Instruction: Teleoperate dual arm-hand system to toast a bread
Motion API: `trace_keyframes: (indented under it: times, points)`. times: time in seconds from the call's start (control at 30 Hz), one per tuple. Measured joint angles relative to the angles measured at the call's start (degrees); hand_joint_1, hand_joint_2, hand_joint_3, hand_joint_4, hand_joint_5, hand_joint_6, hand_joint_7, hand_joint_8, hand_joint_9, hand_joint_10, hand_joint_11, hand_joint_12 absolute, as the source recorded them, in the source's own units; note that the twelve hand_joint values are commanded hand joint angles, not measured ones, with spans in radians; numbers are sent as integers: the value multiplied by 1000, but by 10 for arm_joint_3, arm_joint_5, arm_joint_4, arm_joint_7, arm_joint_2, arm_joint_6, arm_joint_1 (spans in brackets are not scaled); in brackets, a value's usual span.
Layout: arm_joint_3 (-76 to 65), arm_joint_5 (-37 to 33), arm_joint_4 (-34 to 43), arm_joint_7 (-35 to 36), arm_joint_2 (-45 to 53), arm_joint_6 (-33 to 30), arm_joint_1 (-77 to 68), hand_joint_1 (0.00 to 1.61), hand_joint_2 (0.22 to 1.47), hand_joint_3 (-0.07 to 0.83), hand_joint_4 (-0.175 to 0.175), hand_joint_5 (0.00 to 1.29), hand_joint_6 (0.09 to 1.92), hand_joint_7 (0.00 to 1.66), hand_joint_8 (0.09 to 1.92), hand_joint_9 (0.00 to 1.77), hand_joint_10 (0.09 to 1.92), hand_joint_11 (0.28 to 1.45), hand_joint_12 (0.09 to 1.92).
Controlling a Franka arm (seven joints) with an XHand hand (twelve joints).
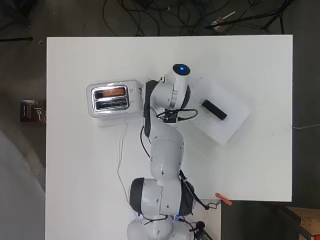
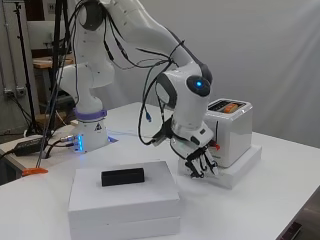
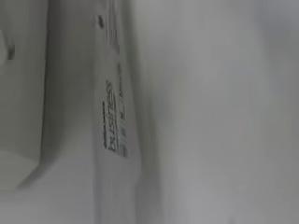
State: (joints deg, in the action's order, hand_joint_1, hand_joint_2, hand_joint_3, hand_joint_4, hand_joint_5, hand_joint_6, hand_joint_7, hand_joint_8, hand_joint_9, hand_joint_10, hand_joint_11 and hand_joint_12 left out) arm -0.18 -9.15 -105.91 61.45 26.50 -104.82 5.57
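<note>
The bread (image 1: 114, 92) already sits in one slot of the toaster (image 2: 231, 131), which stands on a white slab on the tabletop (image 2: 280, 200). The hand (image 2: 199, 161) hangs low beside the toaster's front, fingers (image 2: 206, 165) curled, holding nothing. The lever is already down, and moving the hand away looks next.

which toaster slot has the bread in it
The slot farther from the arm's base holds the orange-brown bread; the other slot looks dark and empty.
</note>
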Motion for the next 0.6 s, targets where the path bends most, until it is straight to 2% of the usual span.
trace_keyframes:
  times: [0.03,0.07,0.1,0.13,0.17,0.2,0.23,0.3,0.43,0.6]
  points:
    - [3,8,5,-10,-8,0,-2,0,1214,-1,11,666,87,986,1340,1065,1569,550,1099]
    - [7,21,16,-20,-15,2,-5,0,1211,-1,31,729,87,1036,1331,1105,1607,557,1070]
    - [10,38,29,-30,-22,4,-6,0,1184,-4,13,557,87,865,942,975,1181,519,784]
    - [12,50,40,-36,-28,1,-8,0,1154,-5,-7,370,87,618,550,749,717,471,480]
    - [15,60,49,-45,-40,-7,-9,0,1141,-3,-14,272,87,413,289,518,384,438,265]
    - [16,65,54,-52,-56,-17,-10,0,1136,-1,-17,227,87,301,148,382,197,418,141]
    - [17,67,56,-56,-75,-25,-11,0,1134,0,-18,211,87,248,87,313,102,406,87]
    - [18,62,56,-49,-120,-25,-11,0,1138,1,-17,227,87,225,87,284,87,397,87]
    - [19,61,40,-31,-220,18,-13,0,1159,6,1,322,87,253,87,303,87,388,87]
    - [19,75,-14,-23,-301,20,-15,0,1162,5,10,326,87,259,87,302,87,381,87]
